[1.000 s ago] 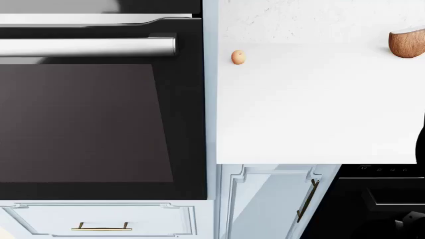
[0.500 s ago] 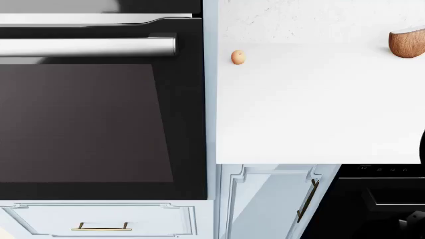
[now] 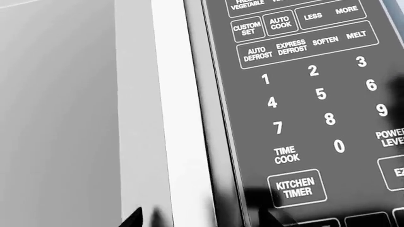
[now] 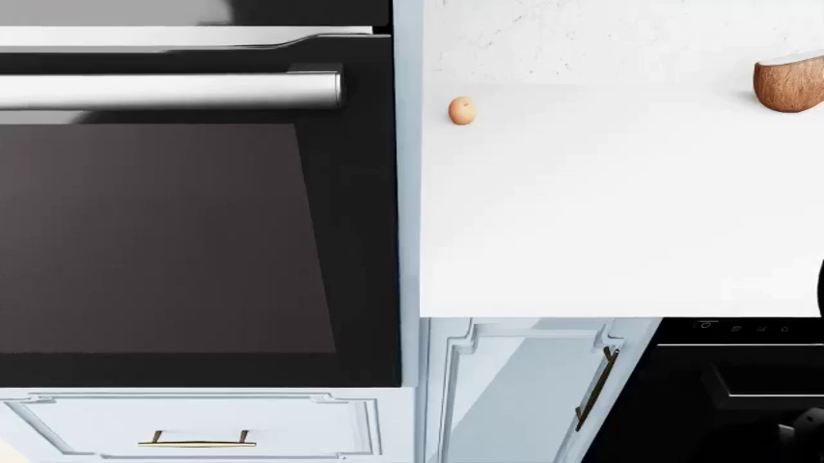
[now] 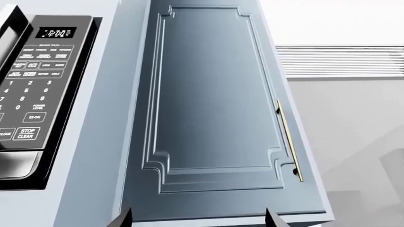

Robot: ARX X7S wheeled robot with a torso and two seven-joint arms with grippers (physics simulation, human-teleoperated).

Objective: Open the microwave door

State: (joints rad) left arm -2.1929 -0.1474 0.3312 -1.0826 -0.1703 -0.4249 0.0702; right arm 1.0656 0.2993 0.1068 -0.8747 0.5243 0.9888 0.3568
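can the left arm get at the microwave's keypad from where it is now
Probably yes. The left wrist view shows the keypad filling the right part of the frame close up, with nothing between the camera and the panel. Only dark fingertip tips show at the frame edge, so whether the left gripper is open is unclear.

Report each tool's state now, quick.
Left tool: open, holding nothing, close to the microwave keypad.
Right tool: open, holding nothing.
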